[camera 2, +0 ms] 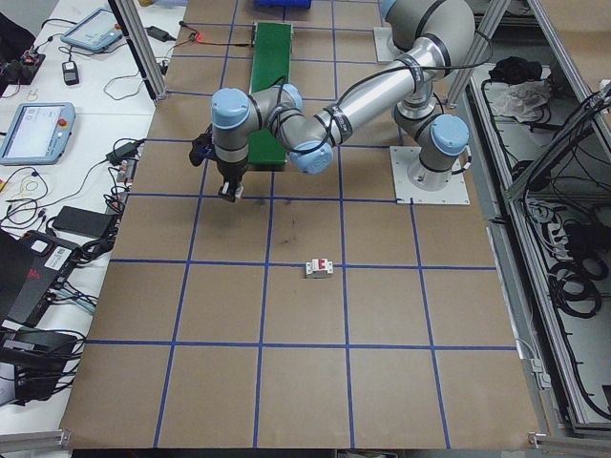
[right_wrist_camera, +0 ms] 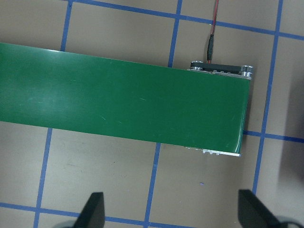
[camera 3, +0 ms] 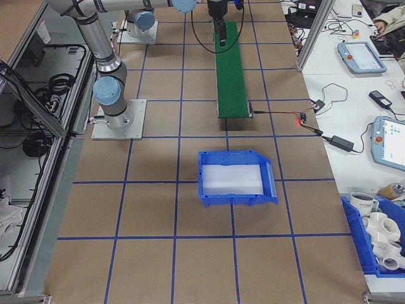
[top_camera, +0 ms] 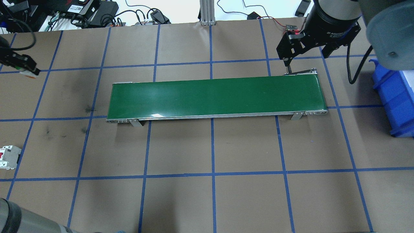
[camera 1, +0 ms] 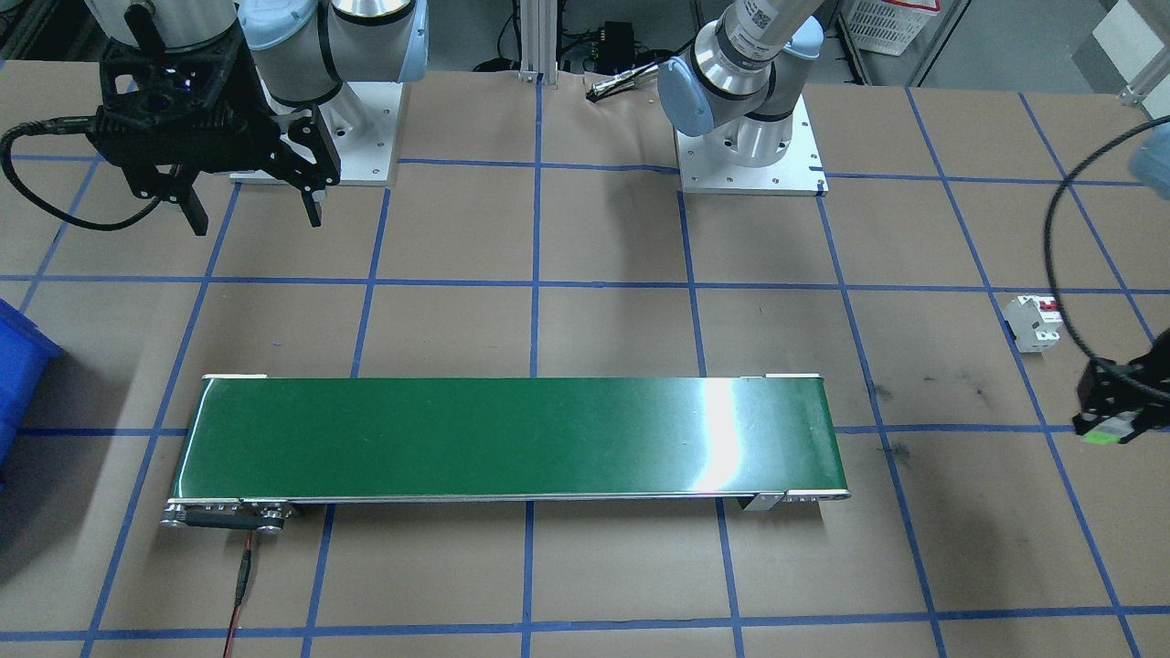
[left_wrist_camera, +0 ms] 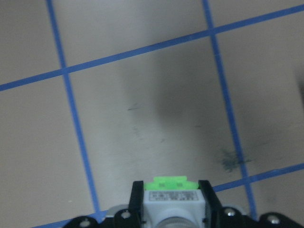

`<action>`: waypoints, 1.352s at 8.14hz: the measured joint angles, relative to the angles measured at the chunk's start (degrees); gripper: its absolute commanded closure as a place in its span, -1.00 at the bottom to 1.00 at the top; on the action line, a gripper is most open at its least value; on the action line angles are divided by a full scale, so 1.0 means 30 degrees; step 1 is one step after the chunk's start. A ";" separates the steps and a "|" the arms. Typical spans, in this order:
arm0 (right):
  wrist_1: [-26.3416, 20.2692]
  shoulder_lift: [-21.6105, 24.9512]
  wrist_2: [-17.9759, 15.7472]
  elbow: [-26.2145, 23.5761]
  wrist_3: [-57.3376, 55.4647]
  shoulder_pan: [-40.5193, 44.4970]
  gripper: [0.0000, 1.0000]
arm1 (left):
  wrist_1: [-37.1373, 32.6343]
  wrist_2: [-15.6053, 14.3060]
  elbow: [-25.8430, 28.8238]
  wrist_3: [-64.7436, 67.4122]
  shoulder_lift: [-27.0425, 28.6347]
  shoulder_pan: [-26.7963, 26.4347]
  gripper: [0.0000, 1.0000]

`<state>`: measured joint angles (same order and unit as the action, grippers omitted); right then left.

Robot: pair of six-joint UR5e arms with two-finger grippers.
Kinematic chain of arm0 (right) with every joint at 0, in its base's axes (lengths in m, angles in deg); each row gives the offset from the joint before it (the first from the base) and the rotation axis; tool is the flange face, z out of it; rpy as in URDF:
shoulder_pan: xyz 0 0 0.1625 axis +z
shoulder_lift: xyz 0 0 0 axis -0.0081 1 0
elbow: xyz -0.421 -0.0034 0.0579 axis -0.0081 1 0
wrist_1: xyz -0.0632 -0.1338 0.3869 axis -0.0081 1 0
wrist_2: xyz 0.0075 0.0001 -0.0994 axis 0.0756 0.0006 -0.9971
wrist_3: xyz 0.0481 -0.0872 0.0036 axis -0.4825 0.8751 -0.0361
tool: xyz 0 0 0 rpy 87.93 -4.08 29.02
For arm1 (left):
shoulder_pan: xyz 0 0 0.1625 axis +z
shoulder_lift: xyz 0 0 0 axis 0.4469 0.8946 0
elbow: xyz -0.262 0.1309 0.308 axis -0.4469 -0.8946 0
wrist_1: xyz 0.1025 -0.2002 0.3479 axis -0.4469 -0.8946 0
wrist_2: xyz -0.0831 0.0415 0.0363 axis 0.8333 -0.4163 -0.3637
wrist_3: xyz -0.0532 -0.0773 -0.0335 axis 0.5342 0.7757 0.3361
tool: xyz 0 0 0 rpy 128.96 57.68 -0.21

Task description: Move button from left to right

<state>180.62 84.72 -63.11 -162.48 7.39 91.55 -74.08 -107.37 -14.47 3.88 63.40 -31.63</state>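
Left gripper (left_wrist_camera: 171, 209) pinches button (left_wrist_camera: 171, 190), its base cut off; right gripper (right_wrist_camera: 171, 211) spread.

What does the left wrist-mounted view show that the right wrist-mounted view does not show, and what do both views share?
Only the left wrist view shows the button, with its green cap, clamped between the fingers of the left gripper above bare table. Only the right wrist view shows the green belt with its end roller and red wire, below the wide-open right gripper. Both show the brown table with blue tape lines.
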 measured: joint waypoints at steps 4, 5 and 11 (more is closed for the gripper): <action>0.0000 -0.0001 0.0000 -0.0001 0.0016 0.0000 -1.00 | 0.2141 -0.0128 -0.3002 0.8020 -0.0948 -0.5933 0.84; 0.0000 -0.0001 -0.0001 -0.0001 0.0012 0.0000 -1.00 | 0.2602 -0.0135 -0.3507 0.9501 -0.0924 -0.6870 0.84; 0.0010 -0.0001 -0.0001 -0.0001 0.0013 0.0000 -1.00 | 0.6210 -0.0589 -0.7437 1.0550 -0.0847 -0.7908 0.41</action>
<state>180.65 84.72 -63.11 -162.48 7.43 91.56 -55.45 -109.14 -36.78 35.53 60.86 -55.35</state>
